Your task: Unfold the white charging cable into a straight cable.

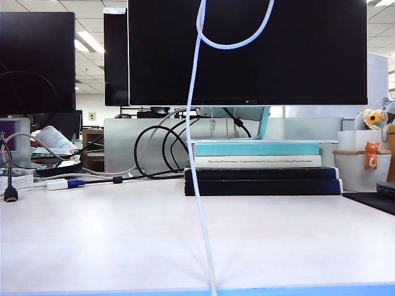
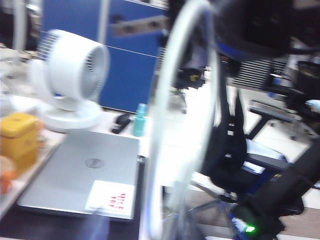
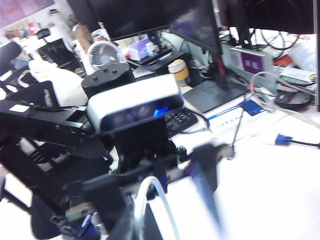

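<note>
One white charging cable [image 1: 192,154] hanging looped above the counter [image 1: 111,240].
Two hands: left hand [image 3: 150,175] (blurred) unreadable; right hand out of sight, fingers together.

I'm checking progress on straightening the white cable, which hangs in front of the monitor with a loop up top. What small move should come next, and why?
Probably draw the two tools a little farther apart. In the exterior view the white charging cable drops to the table edge but curls into a loop in front of the monitor, so it isn't straight. Neither tool shows there; the left tool's grip is unclear.
</note>
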Motion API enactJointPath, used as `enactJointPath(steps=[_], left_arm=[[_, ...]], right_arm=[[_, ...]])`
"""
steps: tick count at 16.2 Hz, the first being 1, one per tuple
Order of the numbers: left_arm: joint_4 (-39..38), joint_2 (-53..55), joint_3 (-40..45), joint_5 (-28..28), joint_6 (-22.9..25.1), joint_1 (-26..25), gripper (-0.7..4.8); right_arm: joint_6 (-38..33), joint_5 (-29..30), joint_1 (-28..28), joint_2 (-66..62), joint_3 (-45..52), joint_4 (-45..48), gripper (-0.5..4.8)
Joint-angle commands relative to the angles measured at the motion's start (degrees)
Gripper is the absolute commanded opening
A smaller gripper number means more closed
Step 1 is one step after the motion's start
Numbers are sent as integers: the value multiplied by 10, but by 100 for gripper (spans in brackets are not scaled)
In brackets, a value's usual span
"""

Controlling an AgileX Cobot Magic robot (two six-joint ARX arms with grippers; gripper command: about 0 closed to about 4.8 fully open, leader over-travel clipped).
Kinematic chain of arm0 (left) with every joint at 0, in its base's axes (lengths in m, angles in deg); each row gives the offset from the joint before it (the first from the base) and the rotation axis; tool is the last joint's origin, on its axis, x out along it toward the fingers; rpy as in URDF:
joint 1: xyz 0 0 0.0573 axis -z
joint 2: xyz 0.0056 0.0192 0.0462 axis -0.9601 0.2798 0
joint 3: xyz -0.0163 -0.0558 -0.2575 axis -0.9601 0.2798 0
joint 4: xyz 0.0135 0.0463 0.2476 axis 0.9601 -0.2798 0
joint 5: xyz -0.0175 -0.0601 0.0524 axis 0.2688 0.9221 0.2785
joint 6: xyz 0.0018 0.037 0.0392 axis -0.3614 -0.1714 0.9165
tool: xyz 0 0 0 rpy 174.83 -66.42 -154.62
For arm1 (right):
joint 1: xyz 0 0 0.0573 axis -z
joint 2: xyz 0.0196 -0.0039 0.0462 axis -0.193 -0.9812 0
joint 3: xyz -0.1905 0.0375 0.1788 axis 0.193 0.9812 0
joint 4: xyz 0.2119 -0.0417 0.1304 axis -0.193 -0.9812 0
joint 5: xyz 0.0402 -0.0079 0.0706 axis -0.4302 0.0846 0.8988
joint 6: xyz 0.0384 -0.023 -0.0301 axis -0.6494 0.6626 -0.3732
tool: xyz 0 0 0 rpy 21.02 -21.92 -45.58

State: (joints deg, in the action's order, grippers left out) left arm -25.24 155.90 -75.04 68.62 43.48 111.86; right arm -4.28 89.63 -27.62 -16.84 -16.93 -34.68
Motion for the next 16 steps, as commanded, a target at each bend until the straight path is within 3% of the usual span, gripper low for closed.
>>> enactJointPath(steps=[1, 4, 5, 6, 10, 13, 15, 16], left_arm=[[13, -1, -3, -26, -2, 2, 235], [39, -1, -3, -41, -4, 4, 234], [47, -1, -3, -44, 0, 4, 77], [47, -1, -3, -54, 4, 4, 24], [118, -6, -3, -128, 5, -5, 12], [149, -11, -5, -141, 1, -18, 12], [148, -19, -5, -150, 0, -37, 12], [148, -21, -5, -152, 1, -38, 12]], right_arm=[[-10, 26, -1, 3, -2, 7, -8], [-7, 65, -8, 3, 0, -33, -8], [22, 67, -8, 3, 0, -83, -8], [27, 66, -8, 3, 0, -92, -8], [110, 60, -7, 3, 0, -209, -7], [165, 38, -7, 3, 1, -282, -6], [188, -3, -7, 3, 1, -322, 34], [198, -33, -7, 3, 2, -335, 89]])
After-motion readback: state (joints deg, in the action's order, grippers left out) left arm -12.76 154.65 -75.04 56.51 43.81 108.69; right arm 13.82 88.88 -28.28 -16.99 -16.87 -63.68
